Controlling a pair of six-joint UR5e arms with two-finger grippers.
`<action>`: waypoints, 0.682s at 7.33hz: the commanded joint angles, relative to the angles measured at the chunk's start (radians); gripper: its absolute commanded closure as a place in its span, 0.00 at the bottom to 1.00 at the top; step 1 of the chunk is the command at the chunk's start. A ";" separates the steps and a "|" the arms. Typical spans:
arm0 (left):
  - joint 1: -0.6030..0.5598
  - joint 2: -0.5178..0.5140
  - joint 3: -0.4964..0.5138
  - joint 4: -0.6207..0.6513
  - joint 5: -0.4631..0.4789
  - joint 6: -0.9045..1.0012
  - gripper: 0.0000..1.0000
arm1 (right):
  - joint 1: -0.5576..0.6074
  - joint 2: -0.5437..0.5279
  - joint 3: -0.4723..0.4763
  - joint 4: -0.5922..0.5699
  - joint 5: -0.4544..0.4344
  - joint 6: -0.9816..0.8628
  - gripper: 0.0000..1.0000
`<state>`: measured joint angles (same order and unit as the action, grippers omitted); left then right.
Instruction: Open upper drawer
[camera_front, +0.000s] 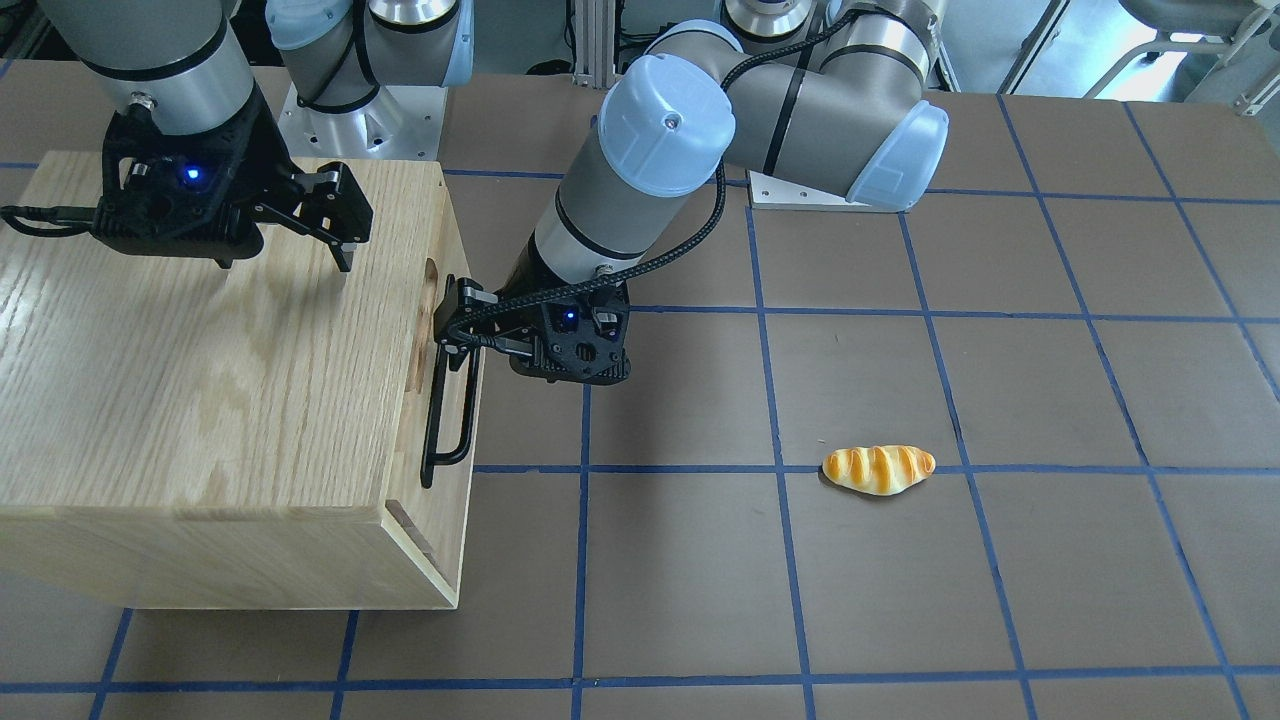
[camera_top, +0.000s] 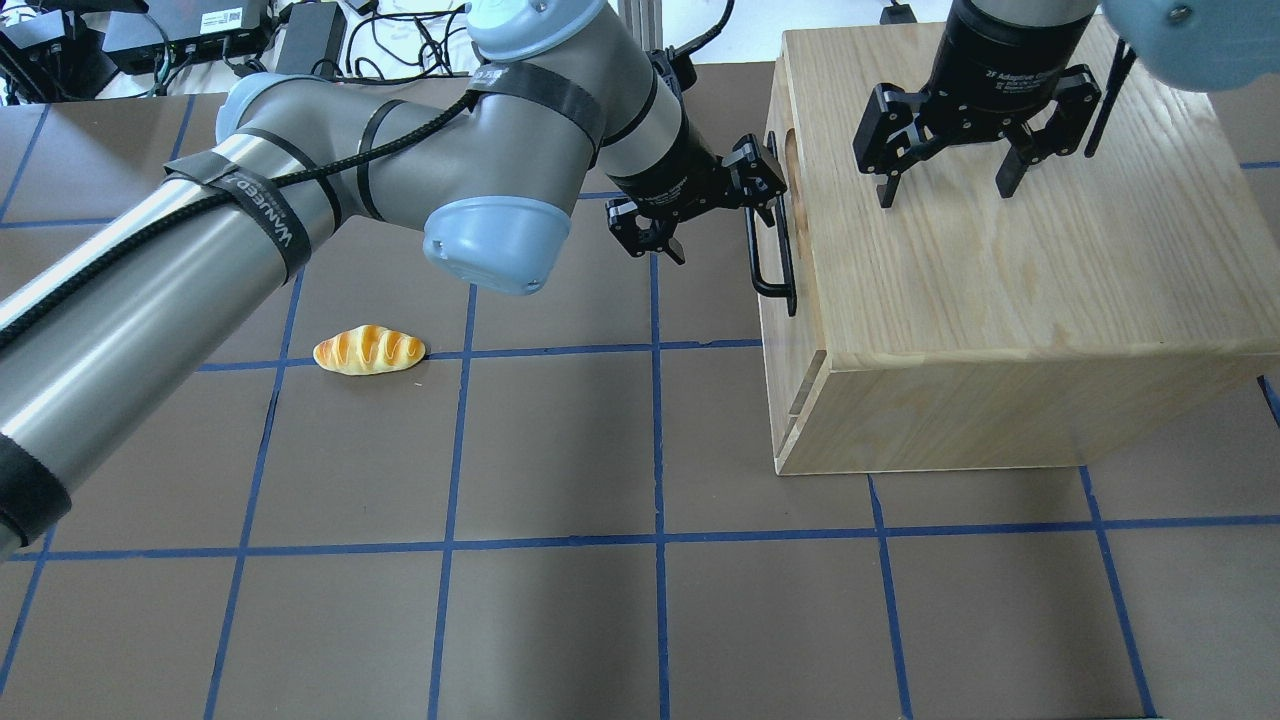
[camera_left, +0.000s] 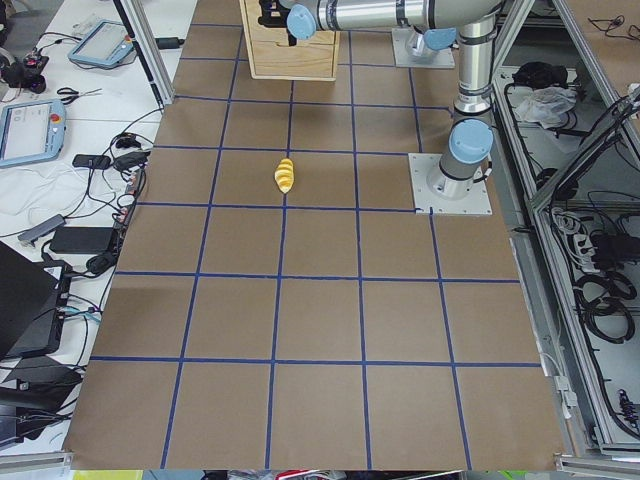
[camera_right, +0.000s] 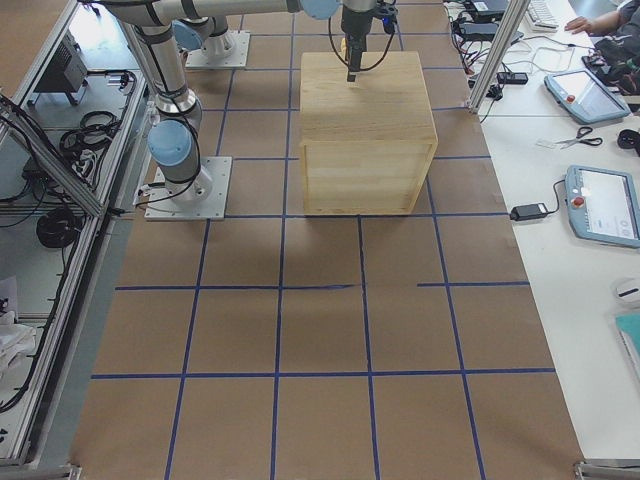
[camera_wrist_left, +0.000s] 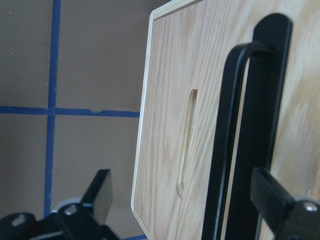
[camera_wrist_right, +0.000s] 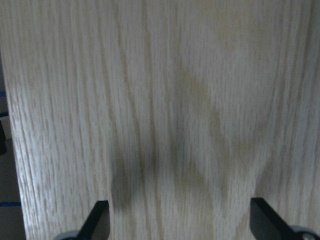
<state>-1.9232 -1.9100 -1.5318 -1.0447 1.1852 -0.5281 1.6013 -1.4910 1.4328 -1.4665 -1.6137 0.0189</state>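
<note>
The upper drawer (camera_wrist_left: 167, 75) is the pale-wood front at the top of the wooden cabinet (camera_front: 200, 380), with an oblong notch (camera_wrist_left: 185, 145). It looks flush with the cabinet. Its long black bar handle (camera_front: 445, 420) shows in the overhead view (camera_top: 770, 250) and the left wrist view (camera_wrist_left: 230, 150). My left gripper (camera_front: 462, 325) is open at the far end of the handle. In the left wrist view (camera_wrist_left: 179, 175) the bar lies between the fingers, close to one finger (camera_wrist_left: 272, 195). My right gripper (camera_top: 945, 195) is open and empty just above the cabinet top (camera_wrist_right: 180, 125).
A toy bread roll (camera_front: 878, 469) lies on the brown mat (camera_top: 560, 450) with blue grid lines, well away from the cabinet. The cabinet also shows in the right view (camera_right: 365, 130). The left arm's elbow (camera_top: 490, 235) hangs over the mat beside the cabinet.
</note>
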 joint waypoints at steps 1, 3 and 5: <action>0.000 -0.007 -0.001 0.002 0.004 0.011 0.00 | 0.000 0.000 0.000 0.000 0.000 0.001 0.00; -0.002 -0.009 -0.002 0.000 0.005 0.020 0.00 | 0.000 0.000 0.000 0.000 0.000 0.000 0.00; -0.002 -0.015 -0.005 0.000 0.008 0.045 0.00 | 0.000 0.000 0.000 0.000 0.000 0.000 0.00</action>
<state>-1.9249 -1.9204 -1.5349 -1.0446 1.1916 -0.5023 1.6015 -1.4910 1.4328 -1.4665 -1.6138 0.0184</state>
